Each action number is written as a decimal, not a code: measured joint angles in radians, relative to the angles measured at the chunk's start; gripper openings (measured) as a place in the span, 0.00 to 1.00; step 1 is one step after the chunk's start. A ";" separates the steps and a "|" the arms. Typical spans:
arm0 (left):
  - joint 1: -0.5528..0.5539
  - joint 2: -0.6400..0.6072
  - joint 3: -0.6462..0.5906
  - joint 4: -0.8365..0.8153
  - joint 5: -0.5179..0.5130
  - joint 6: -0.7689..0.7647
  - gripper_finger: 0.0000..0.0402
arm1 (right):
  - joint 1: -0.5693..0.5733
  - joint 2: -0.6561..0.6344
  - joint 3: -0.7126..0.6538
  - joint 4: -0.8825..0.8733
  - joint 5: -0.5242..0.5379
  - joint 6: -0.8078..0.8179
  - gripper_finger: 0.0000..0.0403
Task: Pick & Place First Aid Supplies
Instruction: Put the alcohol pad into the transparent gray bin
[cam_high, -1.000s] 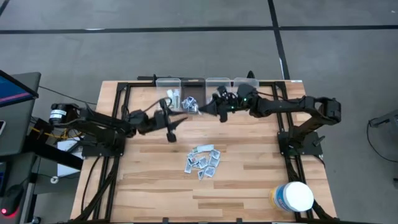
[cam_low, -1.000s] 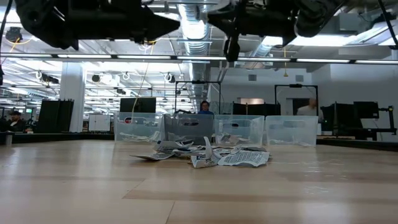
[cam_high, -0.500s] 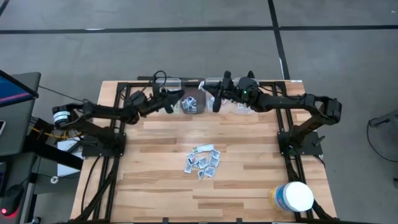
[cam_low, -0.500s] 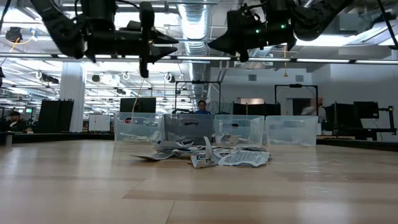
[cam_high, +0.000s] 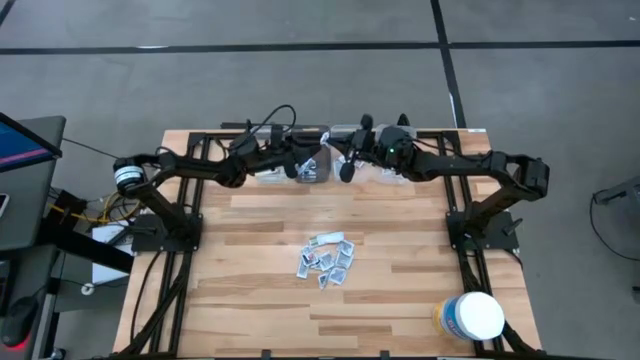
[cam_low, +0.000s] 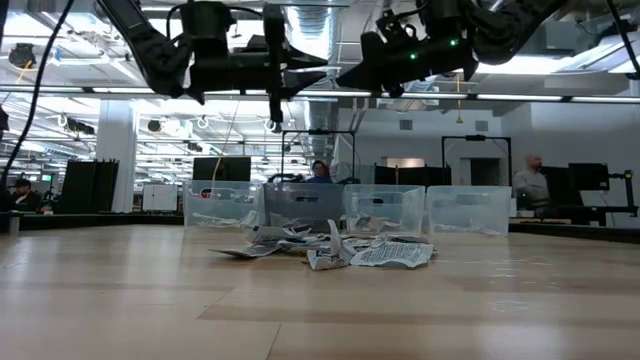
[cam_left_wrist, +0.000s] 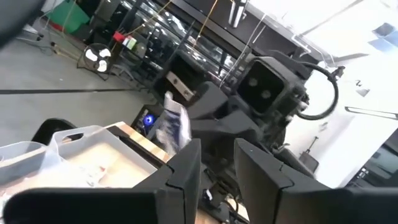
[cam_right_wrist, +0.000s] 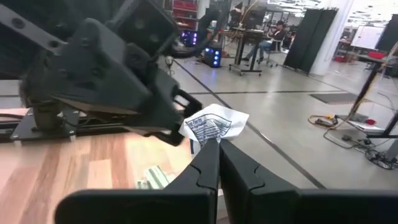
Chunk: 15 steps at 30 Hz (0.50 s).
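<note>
Several first aid supplies lie in a loose pile (cam_high: 327, 260) on the middle of the wooden table, seen flat in the low view (cam_low: 330, 250). Both arms meet high over the far edge. My right gripper (cam_right_wrist: 213, 144) is shut on one white packet with dark print (cam_right_wrist: 214, 123). My left gripper (cam_left_wrist: 217, 146) is open and faces it. The left fingertips (cam_right_wrist: 177, 134) stand right beside that packet (cam_left_wrist: 174, 127), with nothing between them. In the high view the two grippers (cam_high: 303, 168) (cam_high: 345, 170) hover near the clear bins. My right gripper pinches the packet's lower edge (cam_right_wrist: 210, 138) between its two fingertips. It reaches level from the table's right side. The packet stands up past the fingertips, crumpled and lifted clear over the far bins. My left gripper: whether a fingertip touches the packet, I cannot tell.
A row of clear bins (cam_low: 305, 205) lines the far edge, some with packets inside (cam_high: 310, 170). A large white tub (cam_high: 470, 315) stands at the near right corner. Black frame rails (cam_high: 190, 230) run along both sides. People show in the room beyond.
My left gripper has risen and swung toward the far edge and the right, from above the table's middle up to the right gripper, rolling as it went. My right gripper has rolled about its own axis with the packet and moved toward the far edge.
</note>
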 joint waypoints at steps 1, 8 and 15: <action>0.002 0.002 0.002 -0.001 0.000 -0.001 0.24 | 0.006 0.000 0.000 -0.001 0.000 0.000 0.00; 0.003 0.002 0.002 0.000 0.000 -0.002 0.24 | 0.043 0.000 0.000 -0.011 0.055 -0.001 0.00; 0.004 0.002 0.002 -0.003 0.001 -0.002 0.24 | 0.073 -0.004 0.000 -0.012 0.142 -0.001 0.00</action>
